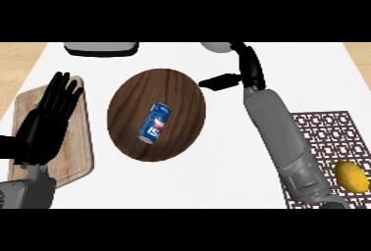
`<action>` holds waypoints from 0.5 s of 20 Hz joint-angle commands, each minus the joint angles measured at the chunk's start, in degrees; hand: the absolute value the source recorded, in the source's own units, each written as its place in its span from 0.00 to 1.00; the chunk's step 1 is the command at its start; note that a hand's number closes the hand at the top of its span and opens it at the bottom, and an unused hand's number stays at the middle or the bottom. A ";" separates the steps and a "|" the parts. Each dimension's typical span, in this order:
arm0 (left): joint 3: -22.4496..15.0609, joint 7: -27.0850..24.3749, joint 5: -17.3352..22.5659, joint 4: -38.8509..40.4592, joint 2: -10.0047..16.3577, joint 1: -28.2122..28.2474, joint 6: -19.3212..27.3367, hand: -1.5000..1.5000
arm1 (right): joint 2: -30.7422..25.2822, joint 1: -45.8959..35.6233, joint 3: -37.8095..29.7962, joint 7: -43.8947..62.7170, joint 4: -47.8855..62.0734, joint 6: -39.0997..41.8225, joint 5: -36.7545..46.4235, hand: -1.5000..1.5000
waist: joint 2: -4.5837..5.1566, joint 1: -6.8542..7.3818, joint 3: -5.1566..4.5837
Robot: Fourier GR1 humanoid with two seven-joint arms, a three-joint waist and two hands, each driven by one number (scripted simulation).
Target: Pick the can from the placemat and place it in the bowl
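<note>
Two hands are showing on my feed, and I am starting with the right hand (249, 63), which is hanging just beyond the bowl's far right rim. Its fingers are stretching away from me, its thumb is splaying toward the bowl, and it is gripping nothing. I am reading that spread posture as suiting a hand with nothing left to hold, though that is only my judgement. Moving outward, the can (154, 123) is lying on its side near the middle of the wooden bowl (181, 95), slanting across the inner surface and clear of the rim. Lying flat like that, it is sitting low, and I am guessing it is unlikely to roll out because the bowl's walls are rising round it. To the right of the bowl, well apart from it, my right forearm is partly crossing the patterned placemat (322, 128). The mat is carrying only a lemon (350, 175) on the part I am seeing; no can is on it. So I am judging the placing as done, and I am now weighing how to draw the right arm back without sweeping across the bowl. To the bowl's left, my left hand (45, 125) is resting open, fingers up, over a wooden cutting board (76, 154), out of the working lane. Beyond the bowl's far left, a grey appliance (101, 48) is sitting at the counter's back edge.
</note>
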 commanded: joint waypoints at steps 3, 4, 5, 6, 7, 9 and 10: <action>2.52 0.75 0.90 1.02 1.89 -0.27 -1.23 0.50 | -6.61 3.43 -4.87 -1.41 -2.94 3.25 -4.77 0.00 | -0.48 -1.14 -0.07; -0.60 0.30 -1.67 -1.72 -1.18 1.38 1.16 0.50 | -5.41 4.99 -4.98 -1.21 -4.39 2.42 -5.47 0.00 | -0.54 -1.11 -0.06; 1.37 4.59 0.63 -4.02 1.04 -0.38 1.33 0.50 | -8.73 4.12 -6.90 -1.86 -3.43 4.75 -6.89 0.00 | -0.51 -0.92 -0.04; 0.36 -1.43 -1.34 0.29 -0.88 1.73 -0.07 0.50 | -9.22 7.17 -6.67 -1.01 -6.89 6.64 -7.87 0.00 | -0.59 -1.54 -0.08; 1.36 -0.47 -0.56 -0.34 -0.34 1.43 0.09 0.50 | -12.12 5.51 -8.28 -1.36 -5.48 9.00 -9.19 0.00 | -0.47 -1.16 -0.07; 2.76 -0.56 0.07 1.91 1.03 -0.73 -1.09 0.50 | -13.76 11.79 -7.74 -2.53 -8.60 11.85 -9.72 0.00 | -0.55 -1.61 -0.08; 3.70 -1.62 1.79 0.71 1.82 2.99 -3.68 0.50 | -17.35 11.52 -9.49 -3.01 -7.34 15.00 -11.10 0.00 | -0.53 -1.27 -0.08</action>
